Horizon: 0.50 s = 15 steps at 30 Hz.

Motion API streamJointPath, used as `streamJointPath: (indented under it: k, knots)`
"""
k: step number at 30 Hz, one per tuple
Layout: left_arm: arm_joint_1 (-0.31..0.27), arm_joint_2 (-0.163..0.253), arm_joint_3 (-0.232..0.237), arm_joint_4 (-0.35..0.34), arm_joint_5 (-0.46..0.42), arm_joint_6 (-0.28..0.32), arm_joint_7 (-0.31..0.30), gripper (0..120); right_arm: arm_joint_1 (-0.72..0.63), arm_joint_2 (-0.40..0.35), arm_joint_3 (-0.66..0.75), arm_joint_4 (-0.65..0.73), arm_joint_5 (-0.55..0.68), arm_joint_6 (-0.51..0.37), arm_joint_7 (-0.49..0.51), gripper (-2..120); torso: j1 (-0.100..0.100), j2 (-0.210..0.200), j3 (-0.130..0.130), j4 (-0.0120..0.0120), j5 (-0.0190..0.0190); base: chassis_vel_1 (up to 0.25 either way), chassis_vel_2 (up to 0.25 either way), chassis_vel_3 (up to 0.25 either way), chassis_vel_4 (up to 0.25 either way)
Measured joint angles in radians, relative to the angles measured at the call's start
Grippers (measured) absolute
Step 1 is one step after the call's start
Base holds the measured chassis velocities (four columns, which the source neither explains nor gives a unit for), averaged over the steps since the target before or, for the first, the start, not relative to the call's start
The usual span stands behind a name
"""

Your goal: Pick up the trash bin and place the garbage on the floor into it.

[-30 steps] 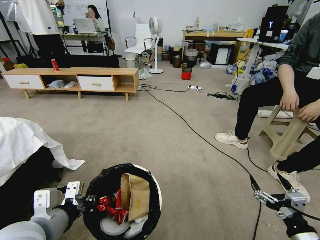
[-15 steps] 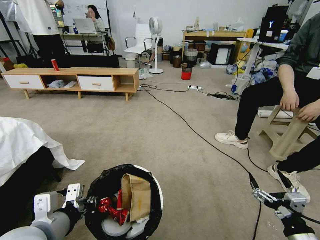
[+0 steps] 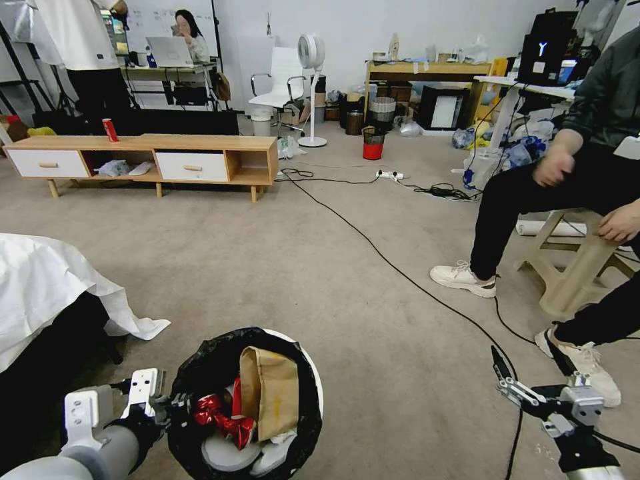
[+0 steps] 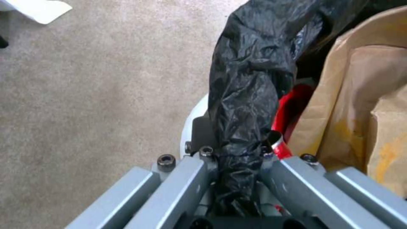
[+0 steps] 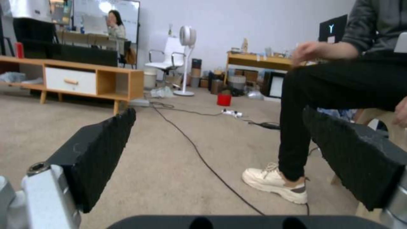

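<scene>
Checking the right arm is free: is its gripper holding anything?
No: the right gripper is open, its black pads apart with nothing between them above the beige carpet floor.

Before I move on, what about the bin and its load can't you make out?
- Trash bin base: head view, cut off by the bottom edge.
- Garbage under the brown paper bag: hidden by the bag.
- Left gripper pads: left wrist view, wrapped by the black liner.

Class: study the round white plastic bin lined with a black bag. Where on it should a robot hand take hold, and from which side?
Grip the round white plastic bin at its bag-covered rim, from the robot's left, one finger inside and one outside. The wall is too wide to span and the rim is thin and open. The left hand already pinches it so.
</scene>
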Motion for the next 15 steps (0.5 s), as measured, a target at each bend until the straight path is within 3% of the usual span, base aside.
streamJointPath:
  k: [15]
  knots:
    - [0.001, 0.010, 0.001, -0.010, -0.003, 0.000, -0.001, 1, -0.009, 0.022, -0.012, -0.016, 0.035, 0.000, -0.062, 100, 0.000, 0.000, 0.000, 0.0000, 0.0000, 0.000, 0.000, 0.000, 0.000]
